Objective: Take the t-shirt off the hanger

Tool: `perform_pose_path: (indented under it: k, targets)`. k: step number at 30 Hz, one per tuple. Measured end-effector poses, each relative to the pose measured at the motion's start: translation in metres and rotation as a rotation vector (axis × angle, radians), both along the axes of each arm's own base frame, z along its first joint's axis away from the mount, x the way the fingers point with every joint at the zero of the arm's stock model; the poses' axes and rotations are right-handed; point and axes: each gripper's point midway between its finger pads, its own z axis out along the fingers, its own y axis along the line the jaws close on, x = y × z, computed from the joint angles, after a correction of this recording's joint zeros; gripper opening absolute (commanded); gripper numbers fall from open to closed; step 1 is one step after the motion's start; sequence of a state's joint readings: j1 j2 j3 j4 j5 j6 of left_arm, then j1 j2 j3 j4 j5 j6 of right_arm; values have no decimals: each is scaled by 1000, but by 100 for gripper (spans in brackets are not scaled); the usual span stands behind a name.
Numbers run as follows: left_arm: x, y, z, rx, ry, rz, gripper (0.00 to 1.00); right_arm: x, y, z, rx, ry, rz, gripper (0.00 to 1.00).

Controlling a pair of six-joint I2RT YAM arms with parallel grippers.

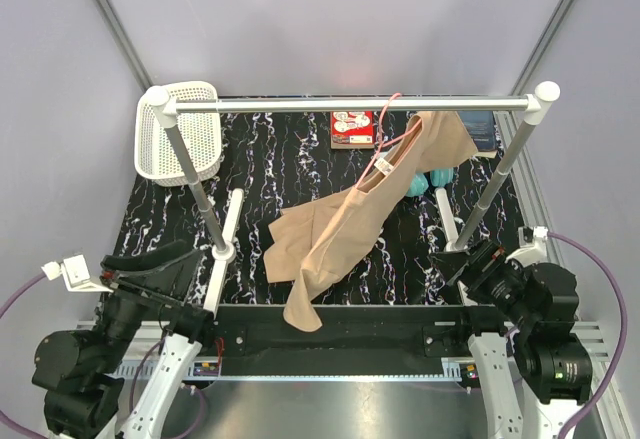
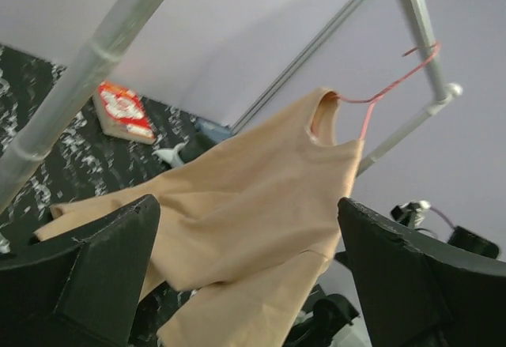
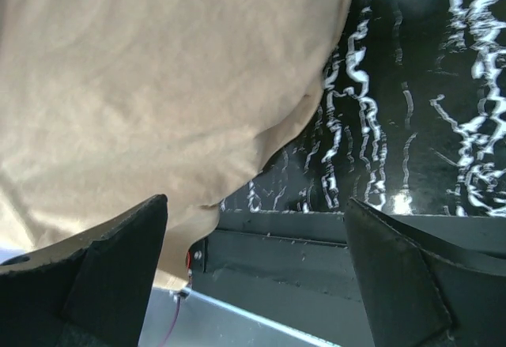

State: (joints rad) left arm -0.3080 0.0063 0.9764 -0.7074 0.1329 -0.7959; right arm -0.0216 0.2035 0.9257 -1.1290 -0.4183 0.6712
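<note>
Here's the t-shirt (image 1: 340,234), tan and loose, hanging on the pink hanger (image 1: 386,137), whose hook is looped over the rail (image 1: 350,105) a little right of the middle. From the top the cloth runs from the hanger down toward the near side, part of it spread out to the left, and its lower end shows over the near edge of the table (image 1: 270,159). In the left wrist view the wire comes out of the neck opening and goes up to the rail, so the shirt is fully on it. The left gripper (image 2: 247,220) sits high by the left upright, fingers wide apart, pointed at the shirt and well apart from it. The right gripper (image 3: 254,213) is over by the right upright, and its fingers are spread wide too; its camera sees the hem filling the upper left above the black marbled table, but whether cloth touches a finger I can't tell. At the back a white basket (image 1: 180,131) stands on the table at the left, a red box (image 1: 352,128) lies under the rail, and something teal (image 1: 428,181) peeks out just beside the shirt's shoulder.
</note>
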Motion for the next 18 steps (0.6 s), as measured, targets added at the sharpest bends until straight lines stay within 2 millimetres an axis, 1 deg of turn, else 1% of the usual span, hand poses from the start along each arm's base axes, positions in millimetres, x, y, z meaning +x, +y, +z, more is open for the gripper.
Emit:
perform_pose_path:
  k: [2, 4, 8, 11, 13, 16, 17, 18]
  targets:
    - [1, 1, -13, 31, 43, 4, 99, -4, 6, 3, 5, -23, 41, 100]
    - [-1, 0, -18, 51, 56, -4, 99, -8, 11, 8, 14, -48, 81, 100]
    - [-7, -4, -20, 78, 51, -38, 99, -12, 21, 19, 33, -109, 145, 100]
    - [-12, -13, -20, 92, 37, -94, 99, -15, 27, 22, 46, -138, 188, 100]
    - [-14, -22, -19, 102, 33, -149, 99, -16, 29, 22, 53, -145, 208, 100]
    - [-11, -43, -17, 116, 44, -270, 98, -15, 32, 21, 62, -142, 229, 100]
    - [-6, -52, -17, 118, 59, -315, 98, -15, 33, 20, 66, -139, 233, 100]
    - [2, -65, -20, 122, 96, -379, 97, -15, 34, 20, 70, -140, 239, 100]
